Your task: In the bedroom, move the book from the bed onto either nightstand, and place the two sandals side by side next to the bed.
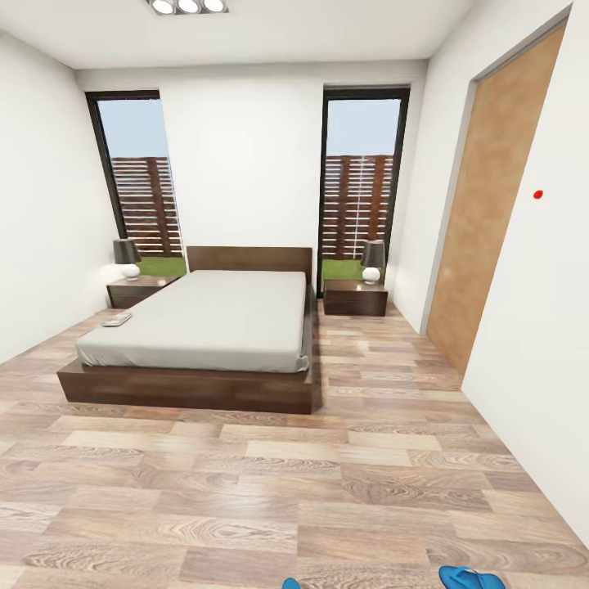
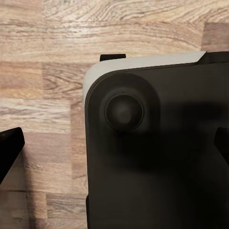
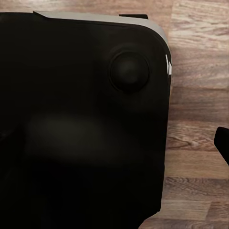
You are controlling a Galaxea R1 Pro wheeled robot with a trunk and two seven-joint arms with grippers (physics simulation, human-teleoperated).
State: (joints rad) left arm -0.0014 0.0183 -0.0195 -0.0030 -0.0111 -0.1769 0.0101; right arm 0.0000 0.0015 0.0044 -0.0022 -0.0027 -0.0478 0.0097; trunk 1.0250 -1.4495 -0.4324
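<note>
Facing the bed [image 1: 204, 327] head-on from across the room; the book [image 1: 116, 320], a small thin grey slab, is lying at the mattress's near left corner. Nightstands [image 1: 135, 290] [image 1: 355, 297] are flanking the headboard. Blue sandals [image 1: 470, 578] [image 1: 291, 584] are peeking in on the floor [image 1: 245, 491] at the lower frame edge.

Wrist views are looking down on the robot's dark base [image 2: 157, 152] [image 3: 81, 124]; I cannot tell either gripper's state. Advisable: be steering left of the bed, toward the book.

Bedroom with white walls and wood plank floor [image 1: 245, 491]. Bed [image 1: 204, 327] centred against far wall, grey mattress on dark frame. Book [image 1: 116, 320] flat near mattress's left edge. Nightstand [image 1: 355, 298] either side, each bearing a lamp [image 1: 373, 260]. Two blue sandals [image 1: 470, 579] on floor, cut off at bottom edge.
</note>
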